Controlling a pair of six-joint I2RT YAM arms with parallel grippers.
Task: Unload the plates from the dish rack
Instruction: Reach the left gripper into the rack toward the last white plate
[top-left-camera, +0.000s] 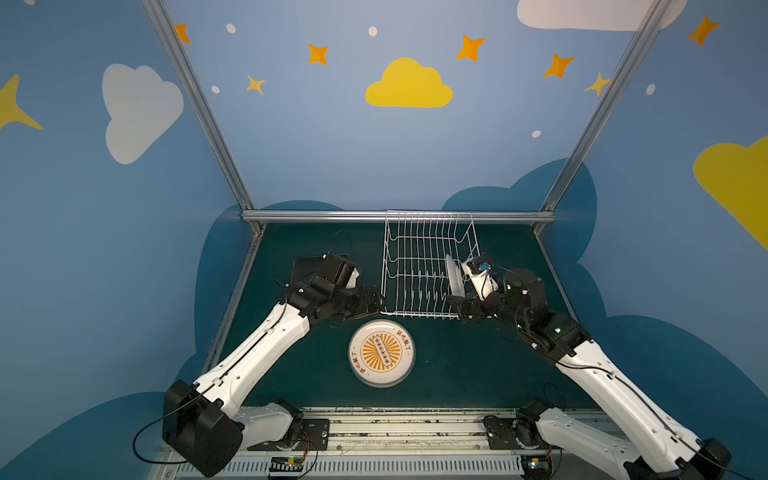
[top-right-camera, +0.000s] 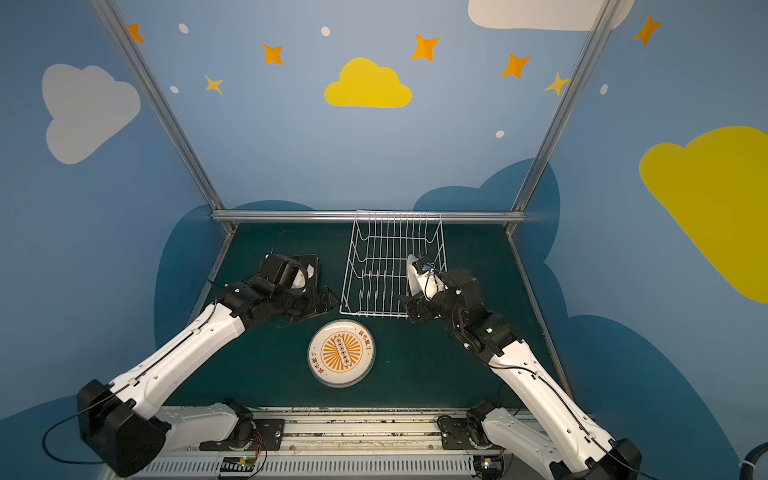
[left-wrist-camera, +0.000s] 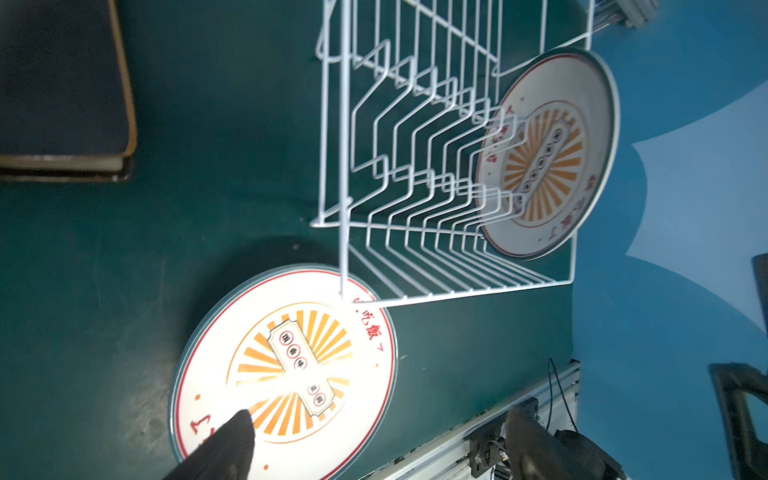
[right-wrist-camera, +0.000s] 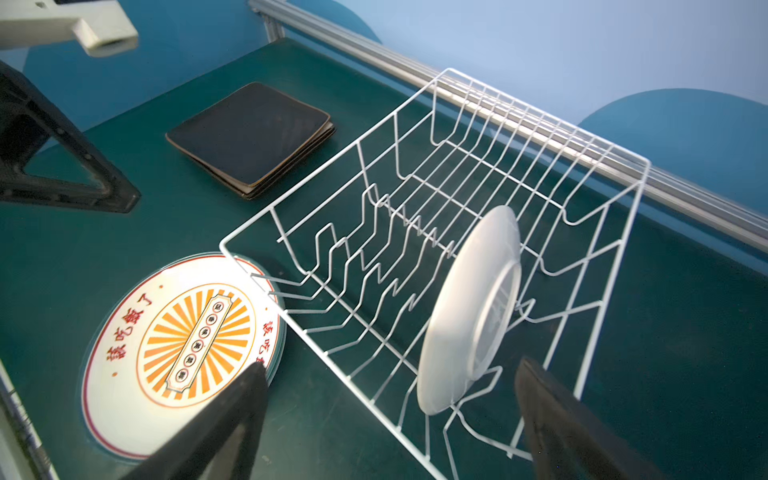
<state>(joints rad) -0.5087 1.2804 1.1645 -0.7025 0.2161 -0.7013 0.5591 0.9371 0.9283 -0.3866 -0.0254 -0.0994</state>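
Right gripper (right-wrist-camera: 390, 365): jaws apart, empty, beside last round plate (right-wrist-camera: 469, 311) standing in dish rack (right-wrist-camera: 548, 115) | left gripper (left-wrist-camera: 380, 413): apart, empty | unloaded plates (right-wrist-camera: 183, 332): on table (top-left-camera: 478, 374) | risk: plate may snag prongs, dragging rack, or slip.

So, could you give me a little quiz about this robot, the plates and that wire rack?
1. How many plates stand in the dish rack?
2. True or false: the right gripper is clamped on the standing plate.
3. Where is the stack of square plates? A) in the dish rack B) on the table beside the dish rack, dark faces up C) in the right gripper

Key: 1. One. 2. False: its jaws are open. 3. B.
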